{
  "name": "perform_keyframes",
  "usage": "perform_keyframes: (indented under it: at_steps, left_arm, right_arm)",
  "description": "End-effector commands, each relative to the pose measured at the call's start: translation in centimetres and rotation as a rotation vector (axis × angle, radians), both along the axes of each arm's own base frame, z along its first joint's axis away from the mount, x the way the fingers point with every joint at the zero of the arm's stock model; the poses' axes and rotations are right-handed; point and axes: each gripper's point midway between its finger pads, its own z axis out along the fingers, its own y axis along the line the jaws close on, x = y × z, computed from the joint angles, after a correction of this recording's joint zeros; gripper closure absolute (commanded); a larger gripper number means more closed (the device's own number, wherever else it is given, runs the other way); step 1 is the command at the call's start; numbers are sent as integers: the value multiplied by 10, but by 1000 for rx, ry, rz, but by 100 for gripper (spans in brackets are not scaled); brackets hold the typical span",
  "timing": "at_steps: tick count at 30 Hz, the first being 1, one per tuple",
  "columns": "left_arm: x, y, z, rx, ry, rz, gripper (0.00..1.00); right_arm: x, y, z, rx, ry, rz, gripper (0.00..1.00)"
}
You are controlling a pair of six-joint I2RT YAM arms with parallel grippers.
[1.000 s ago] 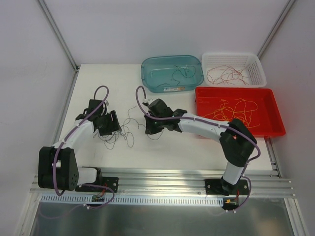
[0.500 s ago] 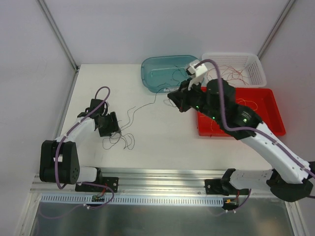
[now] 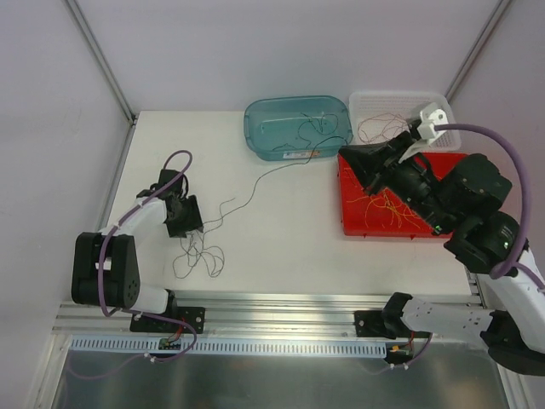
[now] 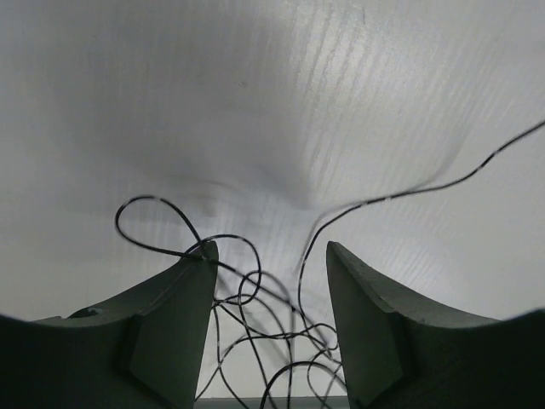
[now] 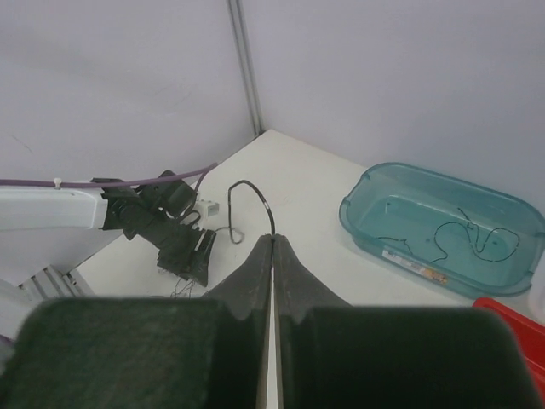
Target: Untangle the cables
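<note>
Top external: 3 bins (image 3: 252, 136) (image 3: 354, 111) (image 3: 358, 228); left end effector (image 3: 186, 220) open, right end effector (image 3: 344, 156) closed on 1 cable (image 5: 247, 181).

The left arm (image 3: 140, 223) and right arm (image 3: 477, 192) are wearing smooth white shells between bulky black joint housings. A thick purple hose (image 3: 502, 141) is looping along each arm. A white connector block (image 3: 433, 113) is capping the right wrist. The jaws are showing as dark grey-green, tapering wedges.

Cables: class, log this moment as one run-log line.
left gripper: open over tangle | right gripper: shut on dark cable, raised
</note>
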Motion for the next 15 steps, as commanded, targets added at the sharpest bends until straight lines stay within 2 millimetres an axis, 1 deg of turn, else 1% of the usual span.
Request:
perform_keyframes:
  at_steps: [1, 2, 3, 6, 7, 10, 11, 13, 14, 15]
  left_arm:
    - [3, 11, 4, 60, 11, 4, 46]
    - [3, 12, 4, 60, 14, 5, 46]
    - [4, 16, 3, 83, 17, 13, 46]
    - [4, 19, 1, 100, 30, 16, 46]
    - [4, 22, 0, 114, 37, 20, 45]
    - [6, 27, 1, 116, 44, 37, 48]
    - [8, 29, 2, 121, 43, 45, 50]
    - [9, 36, 3, 140, 43, 67, 52]
    - [10, 41, 5, 163, 39, 78, 54]
    - [12, 44, 7, 171, 33, 84, 63]
  right_arm:
    - [-8, -40, 39, 71, -103, -97, 99]
    - [-9, -47, 43, 79, -114, -111, 99]
    - [-15, -58, 52, 98, -139, -124, 99]
    - [-18, -75, 60, 116, -161, -171, 99]
    - [-19, -84, 63, 124, -173, -198, 99]
    - [-18, -90, 64, 123, -173, -221, 99]
    - [-18, -90, 62, 116, -166, -224, 99]
    - [-14, -96, 60, 114, -155, -262, 99]
    - [-11, -97, 55, 98, -145, -279, 99]
    - [-9, -98, 52, 86, -137, -299, 99]
